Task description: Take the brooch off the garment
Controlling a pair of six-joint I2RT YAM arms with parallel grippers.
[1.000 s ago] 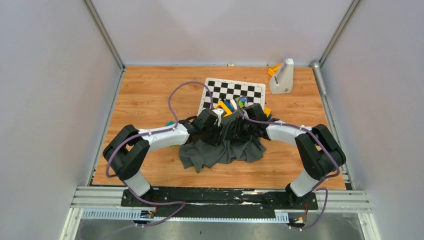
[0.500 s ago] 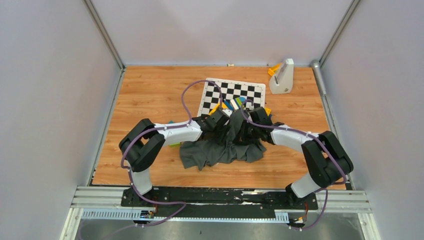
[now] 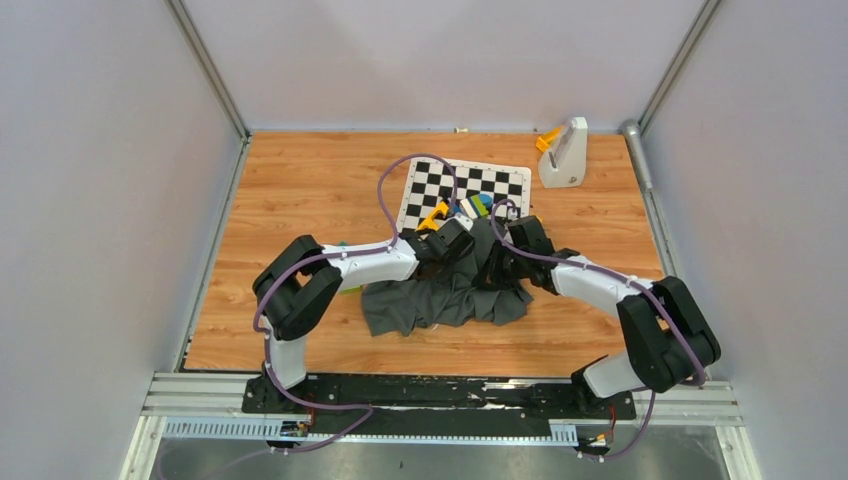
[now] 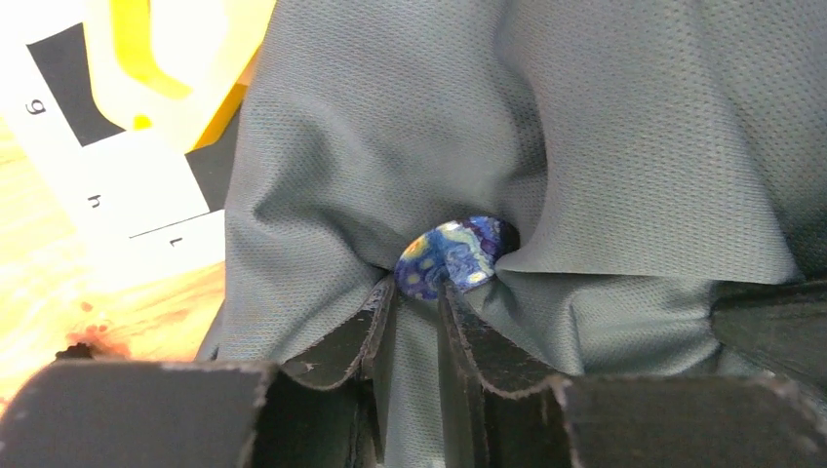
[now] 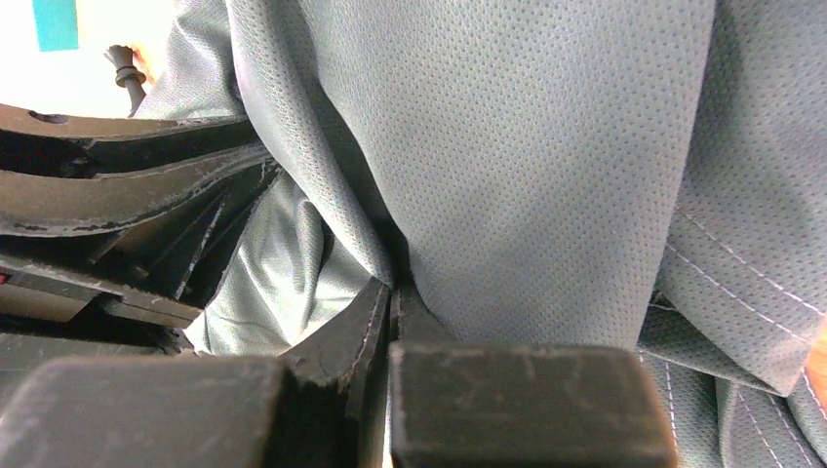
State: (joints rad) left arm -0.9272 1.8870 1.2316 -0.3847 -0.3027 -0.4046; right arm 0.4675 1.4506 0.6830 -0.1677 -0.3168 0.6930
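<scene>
The garment [image 3: 440, 300] is a dark grey shirt bunched at the table's middle, its far part lifted between both grippers. The brooch [image 4: 451, 255] is a small round blue disc with yellow swirls, pinned in a pucker of the fabric [image 4: 605, 127]. My left gripper [image 4: 416, 289] is closing on the brooch's lower edge, with a fold of cloth between its fingers; in the top view it [image 3: 466, 236] sits at the shirt's far edge. My right gripper [image 5: 391, 290] is shut on a fold of the garment [image 5: 546, 166], just right of the left one [image 3: 497, 262].
The black-and-white chequered board [image 3: 465, 182] lies behind the shirt, with small coloured toys [image 3: 474, 206] at its near edge. A yellow plastic piece [image 4: 166, 68] lies near the left gripper. A white stand [image 3: 563, 152] is at the back right.
The left gripper has moved slightly toward the chequered board, the right one slightly to the right. The grippers have stayed about as far apart and the shirt's far part has been drawn up between them.
</scene>
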